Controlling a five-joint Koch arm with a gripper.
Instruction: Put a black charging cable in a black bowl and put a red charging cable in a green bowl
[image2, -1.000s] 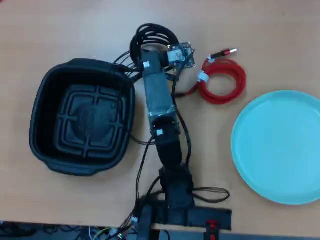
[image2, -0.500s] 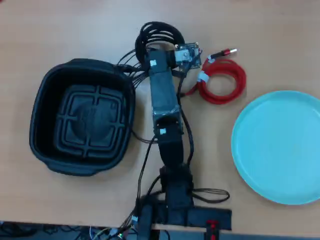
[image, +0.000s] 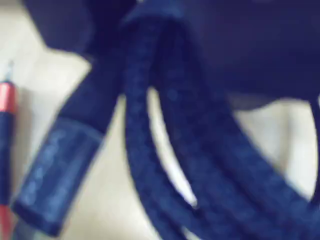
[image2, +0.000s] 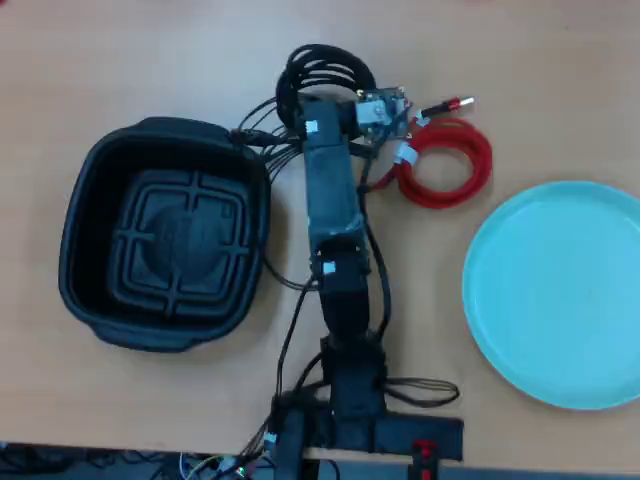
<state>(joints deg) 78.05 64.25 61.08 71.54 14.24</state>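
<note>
The black charging cable (image2: 325, 60) is a round coil at the top of the overhead view, right of the black bowl (image2: 170, 235), which has nothing in it. My gripper (image2: 320, 95) sits over the coil's near side, shut on it. Close-up braided strands of that cable (image: 137, 150) fill the blurred wrist view. The red charging cable (image2: 478, 168) lies coiled on the table just right of the gripper, and its red plug (image: 6, 105) shows at the wrist view's left edge. The green bowl (image2: 560, 290) is at the right edge and holds nothing.
The arm's base (image2: 350, 425) stands at the table's near edge, with loose black wires (image2: 425, 385) around it. More robot wires (image2: 255, 135) trail from the wrist across the black bowl's top right rim. Bare wooden table lies beyond the coils.
The gripper has swung a little to the right, away from the black bowl and closer to the red cable. The black coil has moved right with it.
</note>
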